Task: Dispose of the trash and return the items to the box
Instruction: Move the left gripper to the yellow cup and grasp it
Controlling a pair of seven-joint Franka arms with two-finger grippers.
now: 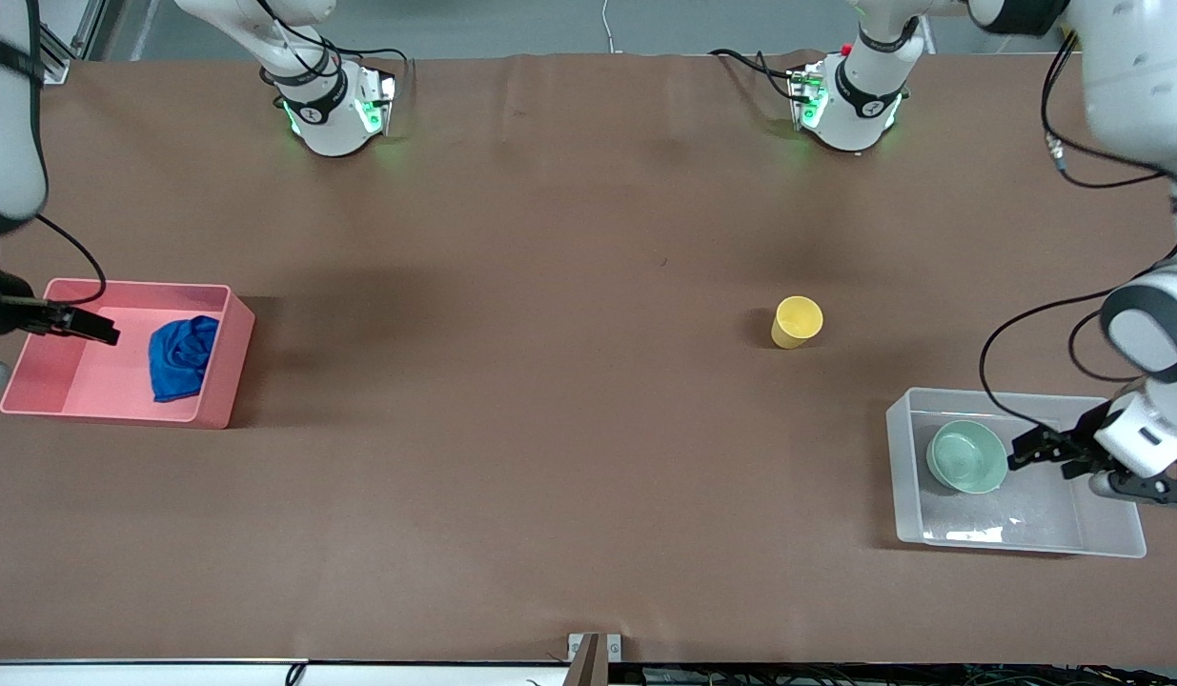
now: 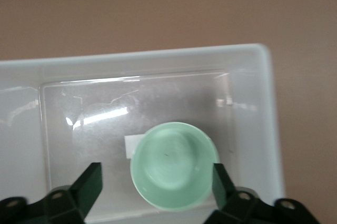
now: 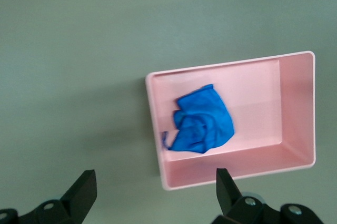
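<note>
Rag [image 1: 182, 358]: lies in the pink bin [image 1: 35, 393], at the right arm's end of the counter [image 1: 550, 457].
Bowl [image 1: 966, 456]: sits in the clear box [image 1: 1036, 543], at the left arm's end.
Cup [image 1: 797, 322]: upright on the counter, farther from the front camera than the box.
Left gripper [image 1: 1026, 448]: over the box beside the bowl, jaws apart.
Right gripper [image 1: 97, 329]: over the pink bin, jaws apart.

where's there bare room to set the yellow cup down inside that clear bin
In the clear translucent plastic bin, the floor nearer the front camera than the mint-green round bowl is bare. The open left gripper hangs over the bin beside the bowl, crowding that part. The small yellow plastic cup stands on open table. The open right gripper is over the pink bin.
</note>
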